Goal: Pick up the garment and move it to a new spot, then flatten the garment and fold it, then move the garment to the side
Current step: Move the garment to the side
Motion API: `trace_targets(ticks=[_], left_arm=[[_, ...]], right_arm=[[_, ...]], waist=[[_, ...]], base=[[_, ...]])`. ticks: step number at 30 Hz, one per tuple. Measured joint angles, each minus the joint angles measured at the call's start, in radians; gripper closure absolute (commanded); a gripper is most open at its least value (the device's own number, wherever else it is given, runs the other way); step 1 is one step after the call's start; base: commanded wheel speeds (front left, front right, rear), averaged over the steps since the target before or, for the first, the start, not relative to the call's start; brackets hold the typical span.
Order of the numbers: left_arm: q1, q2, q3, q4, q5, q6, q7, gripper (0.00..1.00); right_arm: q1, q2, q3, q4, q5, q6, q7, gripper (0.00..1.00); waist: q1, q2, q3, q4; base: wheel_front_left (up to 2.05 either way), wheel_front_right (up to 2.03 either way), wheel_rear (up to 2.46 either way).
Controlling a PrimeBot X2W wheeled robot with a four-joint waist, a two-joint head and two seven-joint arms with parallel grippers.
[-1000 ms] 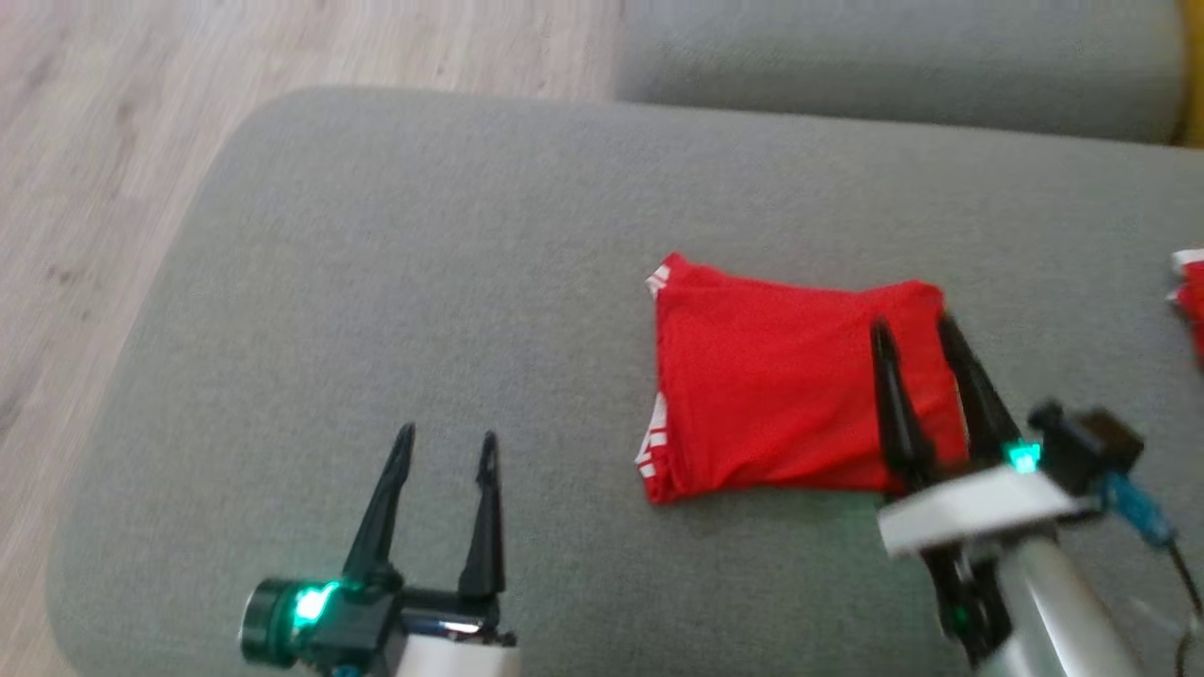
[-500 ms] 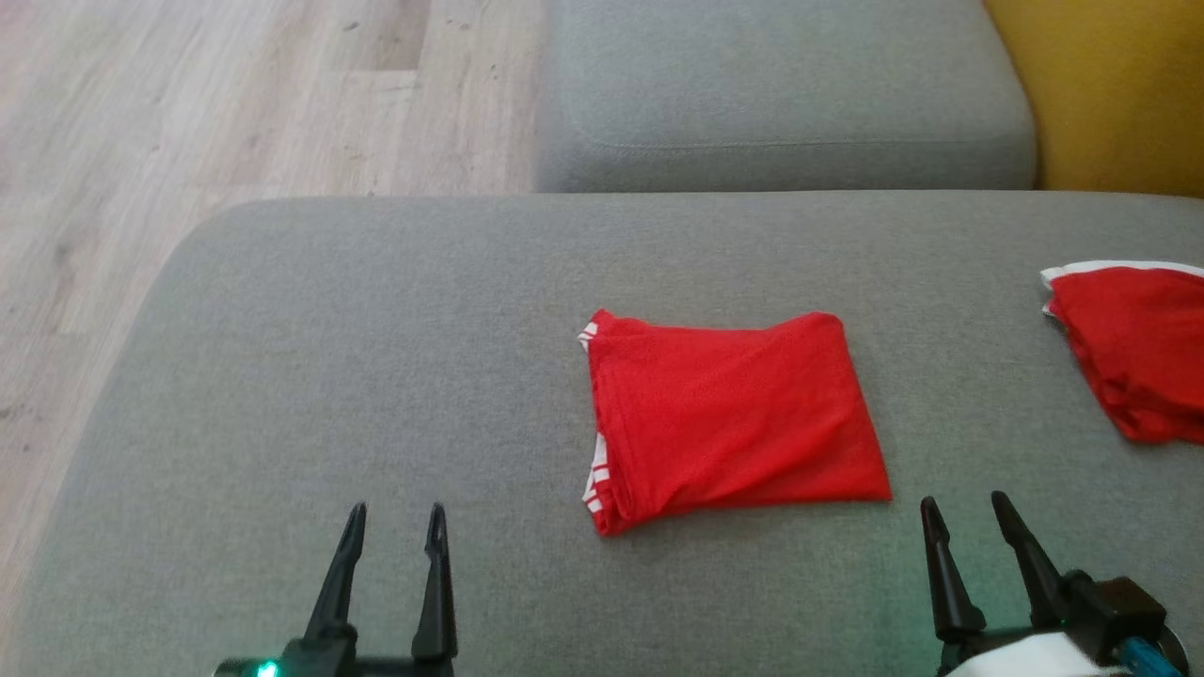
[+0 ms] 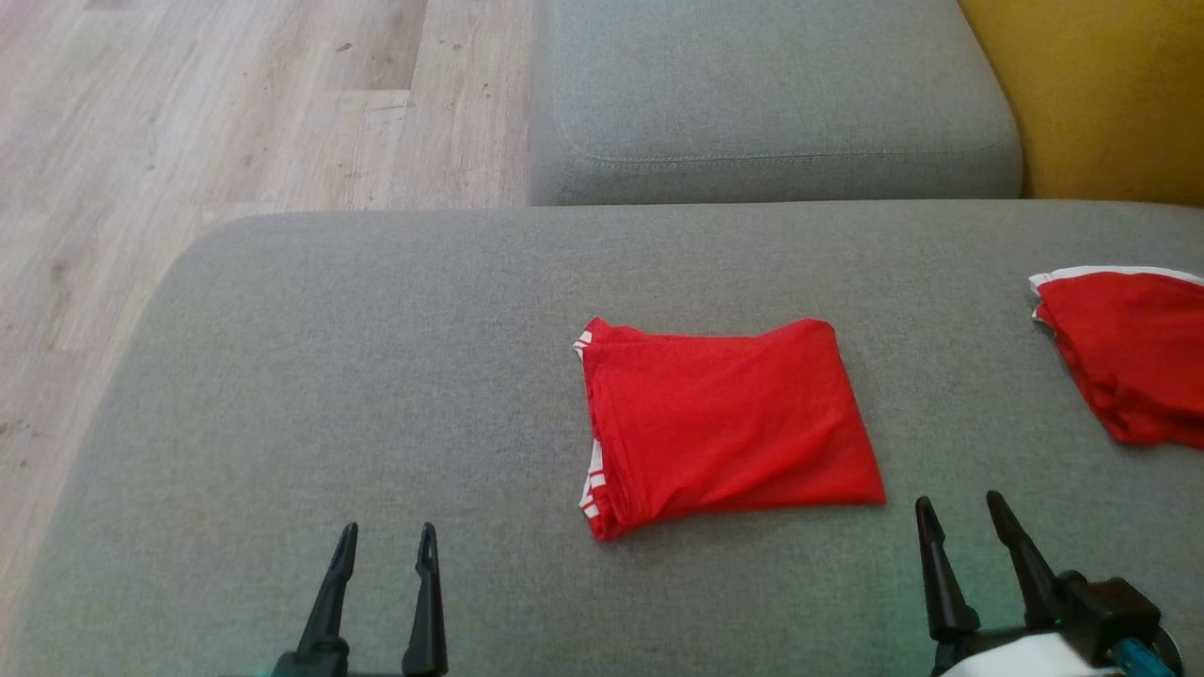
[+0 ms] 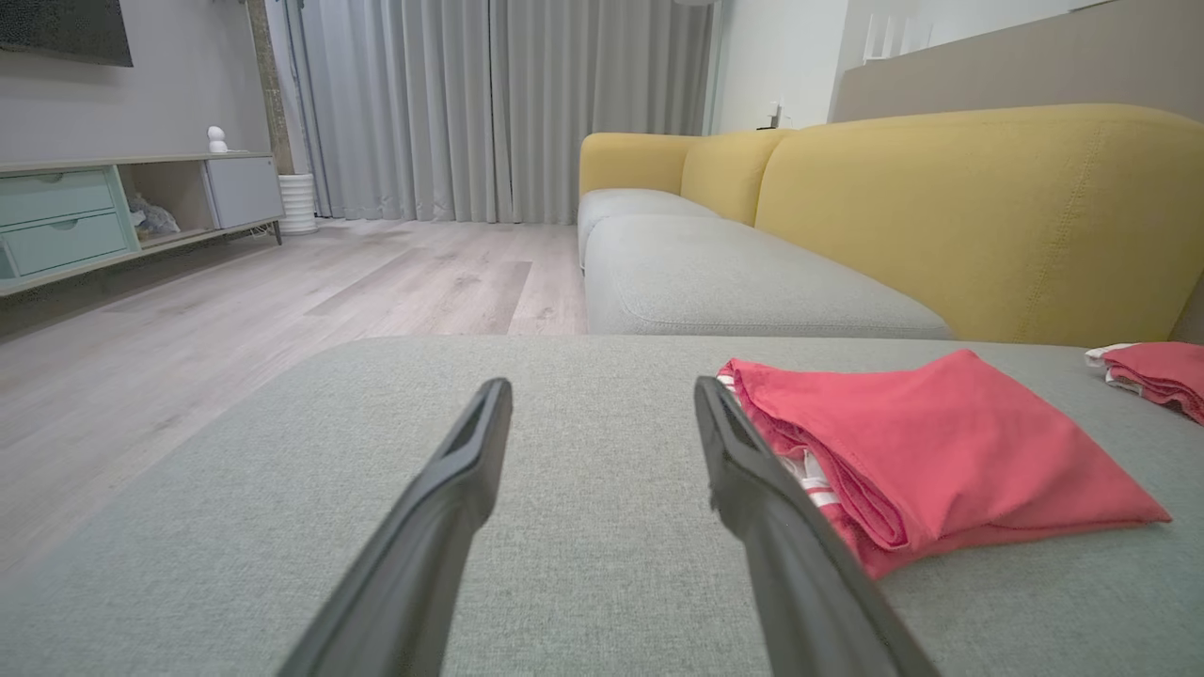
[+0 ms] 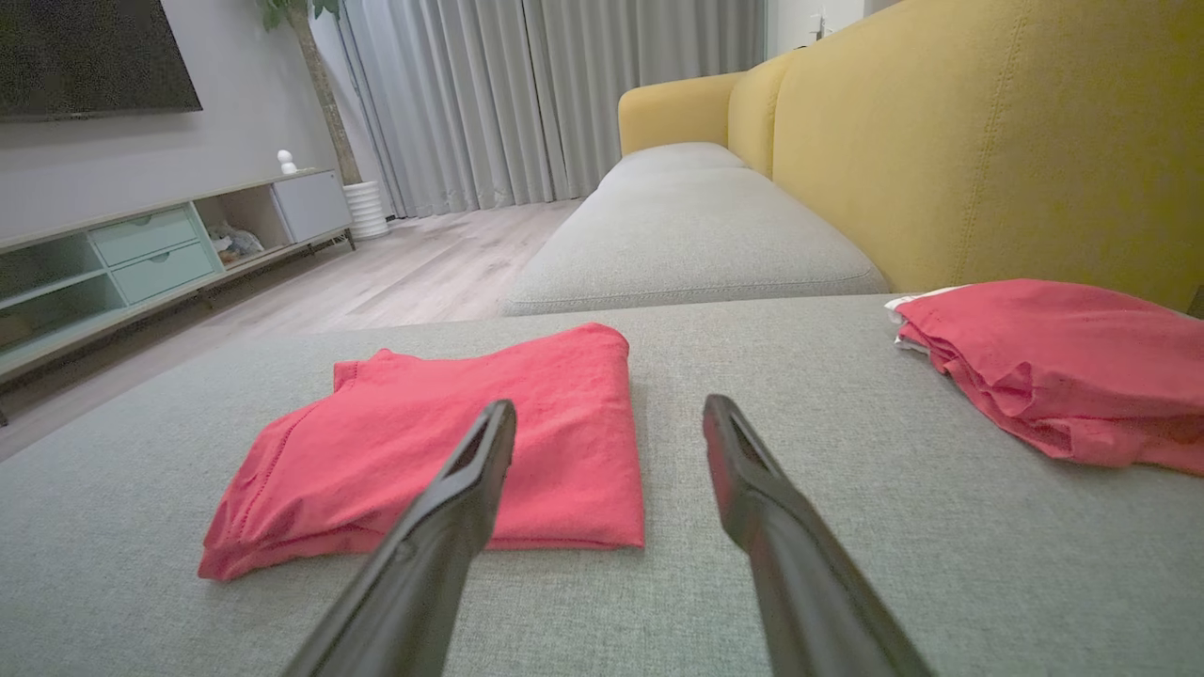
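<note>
Left hand (image 3: 389, 528) and right hand (image 3: 958, 500) spread, empty. Folded garment (image 3: 724, 423) lies on cushion (image 3: 376, 376); single-layer pinch would likely unfold it.

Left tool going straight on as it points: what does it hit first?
Likely nothing soon: bare grey fabric cushion lies ahead of the left tool; the folded red garment sits clear to its right.

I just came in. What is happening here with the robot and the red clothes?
A two-armed robot is folding laundry on a grey sofa cushion. One red garment lies folded in the middle of it. The left gripper and right gripper are at the near edge, both open, empty and not touching the cloth. A second red garment lies further to the right.
</note>
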Motion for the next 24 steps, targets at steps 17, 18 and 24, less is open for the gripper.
trace_targets(ticks=[17, 18, 24], left_arm=[[0.001, 0.0, -0.012, 0.006, 0.036, -0.001, 0.0, 0.0], [-0.001, 0.0, -0.018, 0.004, 0.036, 0.0, 0.0, 0.0], [-0.051, 0.0, -0.058, -0.002, 0.036, 0.0, 0.0, 0.0]], right_arm=[[-0.1, 0.012, 0.001, 0.152, 0.06, 0.0, 0.0, 0.0], [-0.137, 0.012, 0.002, 0.182, 0.074, 0.0, 0.0, 0.0], [-0.411, -0.031, 0.054, 0.408, 0.178, 0.0, 0.037, 0.0]], waist=[[0.0001, 0.0, 0.057, 0.007], [0.0001, 0.0, 0.066, 0.007], [0.0002, 0.0, 0.146, 0.021]], base=[[0.0, 0.0, 0.0], [0.0, 0.0, 0.0], [0.0, 0.0, 0.0]])
